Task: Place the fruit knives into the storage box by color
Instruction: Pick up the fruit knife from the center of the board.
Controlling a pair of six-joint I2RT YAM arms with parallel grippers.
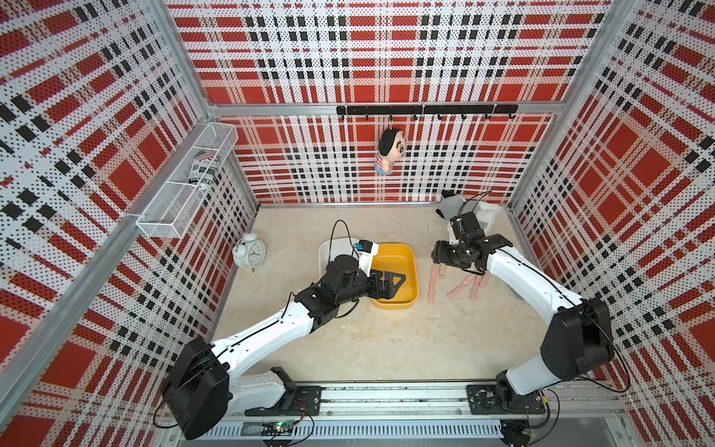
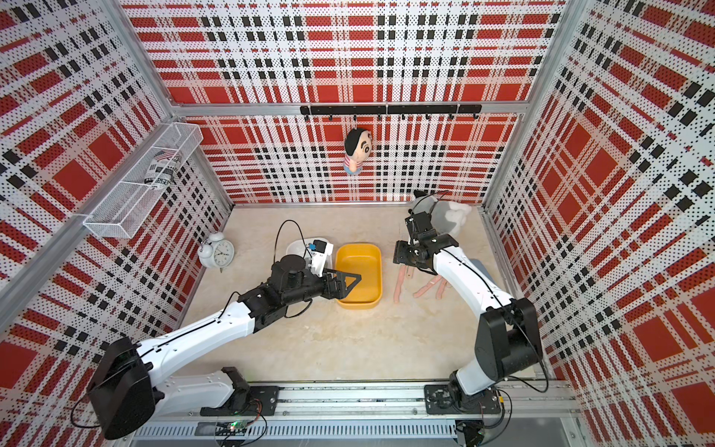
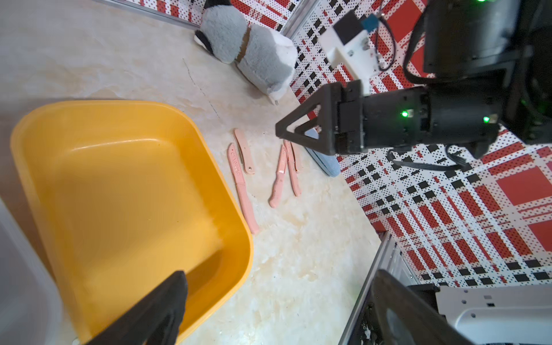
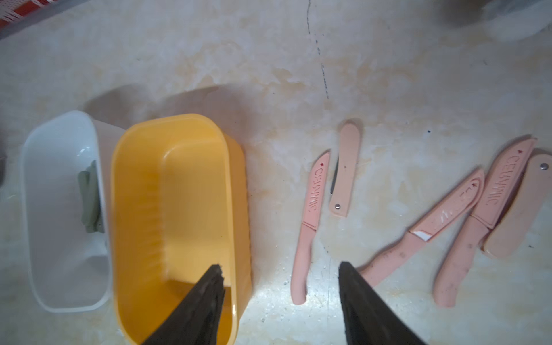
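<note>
Sorting step in hand, by my reading: pink pick-up. The green knives point(image 4: 89, 197) lie inside the white box point(image 4: 59, 239), which touches one long side of the yellow box point(image 4: 185, 194). The yellow box is empty. Five pink knives point(image 4: 307, 227) lie flat on the table on its other side: one long knife just beside it, a folded one next to that, and three in an overlapping cluster further out. The right gripper point(image 4: 280, 265) hangs over the nearest pink knife with its jaws partly apart and nothing between them. The left gripper point(image 1: 395, 285) hovers over the yellow box, spread wide and empty. Advice: take the nearest knife first, since it lies alone. Straddle its handle across the narrow width and bring the fingertips right down to the table, because the knife is thin. Keep clear of the folded knife beside the blade. Leave the cluster for last. Writing: the pink sheaths carry raised letters that read "CERAMIC", as best I can tell, with a small red star at the tip.
</note>
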